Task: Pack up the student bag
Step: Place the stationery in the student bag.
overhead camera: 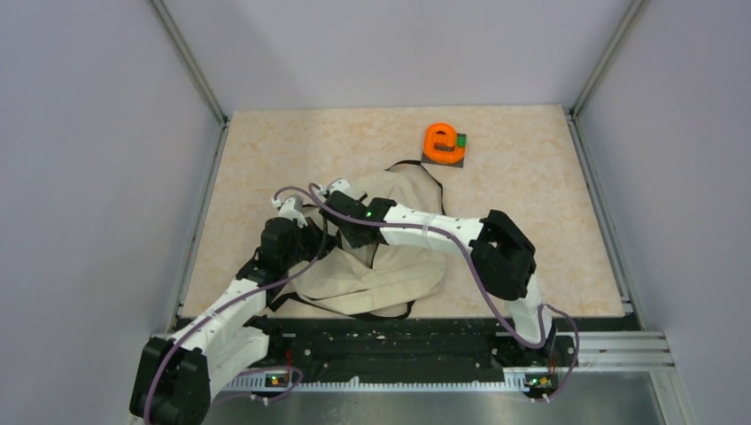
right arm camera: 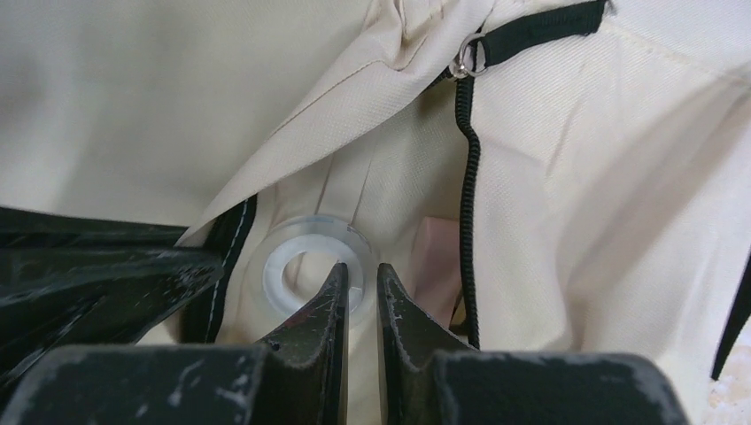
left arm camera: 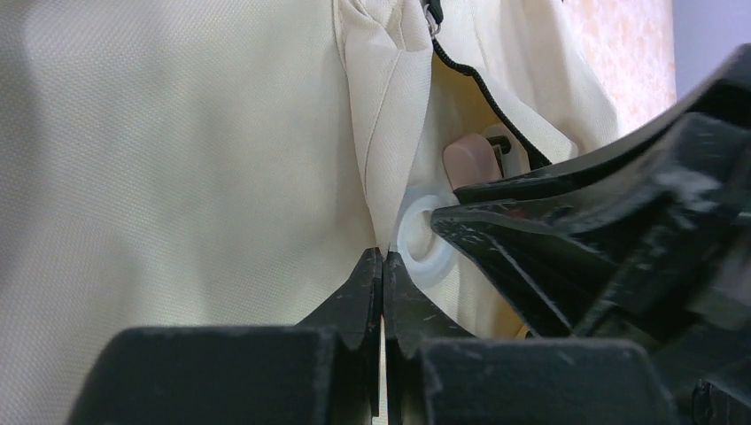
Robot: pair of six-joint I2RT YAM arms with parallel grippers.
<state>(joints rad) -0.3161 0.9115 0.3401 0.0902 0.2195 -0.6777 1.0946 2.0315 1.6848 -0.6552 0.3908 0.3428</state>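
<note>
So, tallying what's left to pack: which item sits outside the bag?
The orange ring-shaped object on the tabletop beyond the beige fabric backpack. The translucent white ring and pale pink block sit within its opening.

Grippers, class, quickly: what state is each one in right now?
Left gripper: shut, pinching a fold of the student bag.
Right gripper: shut on the white ring.

The student bag [left arm camera: 177, 150] is matt cream woven cloth with a fine grain, its zipper [right arm camera: 467, 177] black ribbed plastic with a shiny metal loop [right arm camera: 460, 64], the ring [right arm camera: 305, 266] milky translucent smooth plastic, the right hand [right arm camera: 360, 268] scuffed matt black plastic, the tabletop [overhead camera: 531, 221] a smooth mottled beige.
</note>
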